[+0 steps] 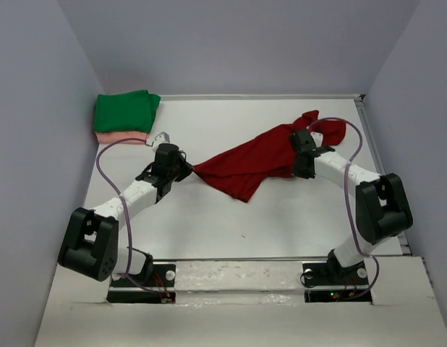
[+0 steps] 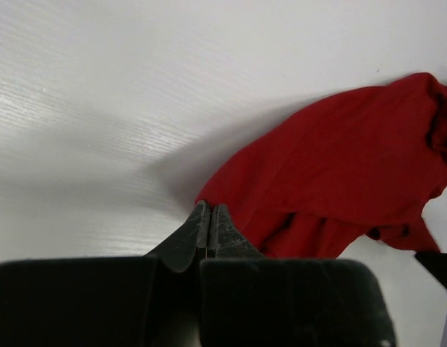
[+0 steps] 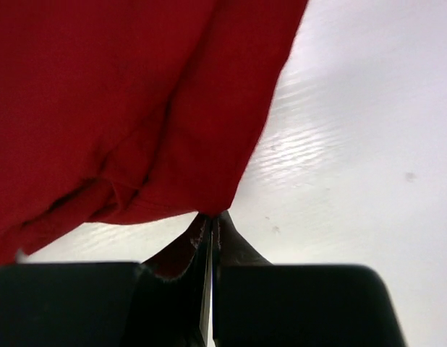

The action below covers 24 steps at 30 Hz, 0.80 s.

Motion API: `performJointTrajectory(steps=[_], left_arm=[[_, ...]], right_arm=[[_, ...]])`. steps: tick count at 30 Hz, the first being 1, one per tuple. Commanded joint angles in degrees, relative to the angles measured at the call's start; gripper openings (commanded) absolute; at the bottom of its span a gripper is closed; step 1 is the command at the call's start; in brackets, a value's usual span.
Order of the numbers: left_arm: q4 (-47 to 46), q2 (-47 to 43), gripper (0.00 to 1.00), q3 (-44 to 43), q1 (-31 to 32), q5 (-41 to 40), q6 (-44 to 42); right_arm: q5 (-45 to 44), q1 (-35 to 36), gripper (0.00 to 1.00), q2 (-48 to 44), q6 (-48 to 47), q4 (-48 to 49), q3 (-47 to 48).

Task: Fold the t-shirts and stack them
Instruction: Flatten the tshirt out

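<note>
On the table (image 1: 231,224), stacked t-shirts (image 1: 126,114) lie far left, loose t-shirt (image 1: 260,155) centre-right.

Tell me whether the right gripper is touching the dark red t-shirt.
Touching. The right wrist view shows the right gripper shut on an edge of the dark red t-shirt.

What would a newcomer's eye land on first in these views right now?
The dark red t-shirt, stretched across mid-table between the arms, with the left fingers and the right fingers each shut on an edge of it. Next, in the far left corner, the folded green t-shirt lying on the pink t-shirt.
</note>
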<state>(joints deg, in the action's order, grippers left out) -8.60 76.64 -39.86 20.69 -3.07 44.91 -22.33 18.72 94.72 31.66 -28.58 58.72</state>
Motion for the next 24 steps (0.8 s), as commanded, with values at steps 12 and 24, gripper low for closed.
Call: performJointTrajectory(steps=[12,24], left_arm=[[28.78,-9.14,0.0,-22.97,6.12,-15.65,-7.46],[44.46,-9.76,0.0,-41.79,6.12,-22.68,-14.49]], right_arm=[[-18.89,-2.45,0.0,-12.11,-24.97,-7.54,37.76],[-22.06,-10.89,0.0,-6.3,-37.72,-10.97,73.8]])
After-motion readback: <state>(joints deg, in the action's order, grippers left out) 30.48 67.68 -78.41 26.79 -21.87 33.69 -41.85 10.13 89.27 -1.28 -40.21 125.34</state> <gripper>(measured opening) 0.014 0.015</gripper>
